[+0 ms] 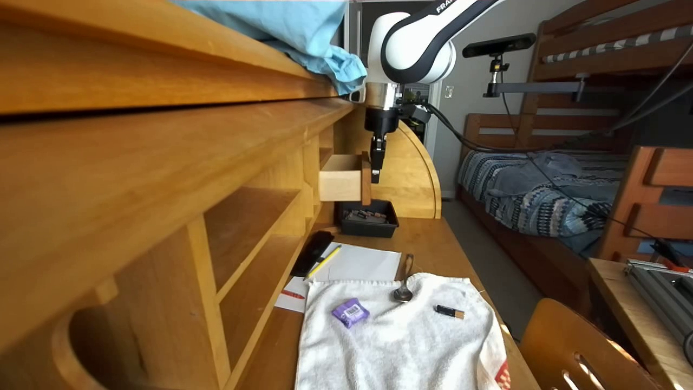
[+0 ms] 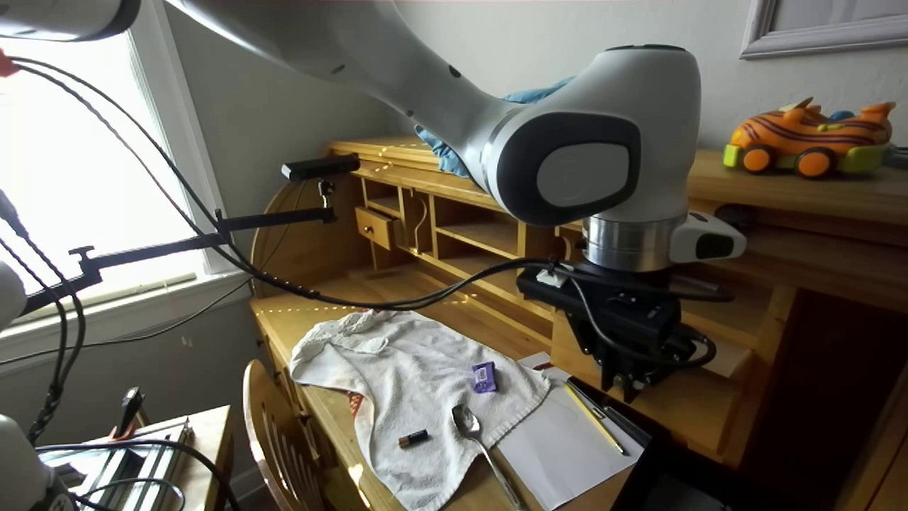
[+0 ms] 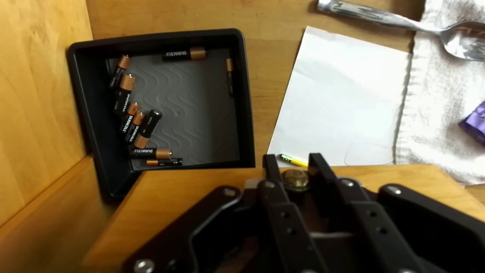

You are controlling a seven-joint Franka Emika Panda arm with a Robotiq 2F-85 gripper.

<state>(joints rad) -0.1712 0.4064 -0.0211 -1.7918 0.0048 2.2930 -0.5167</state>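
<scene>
My gripper [image 3: 292, 163] is closed around a small round brass knob [image 3: 296, 179], with a dark finger on either side of it. The knob belongs to a small wooden drawer [image 1: 341, 185] that stands pulled out of the desk hutch. In the wrist view, the drawer front [image 3: 204, 189] crosses below the fingertips. Seen from outside, the gripper [image 1: 376, 174] points down just in front of the drawer front [image 1: 366, 179]. Below the drawer sits a black tray [image 3: 248, 113] holding several batteries [image 3: 150, 153], its near corner partly hidden by the drawer front.
A white towel [image 1: 373, 357] on the desk bears a purple packet [image 1: 351, 312], a battery [image 1: 449, 311] and the bowl of a spoon [image 1: 403, 292]. Paper [image 1: 373, 262] and a yellow pencil [image 1: 325, 261] lie near the tray. Hutch shelves [image 1: 260, 216] line the side.
</scene>
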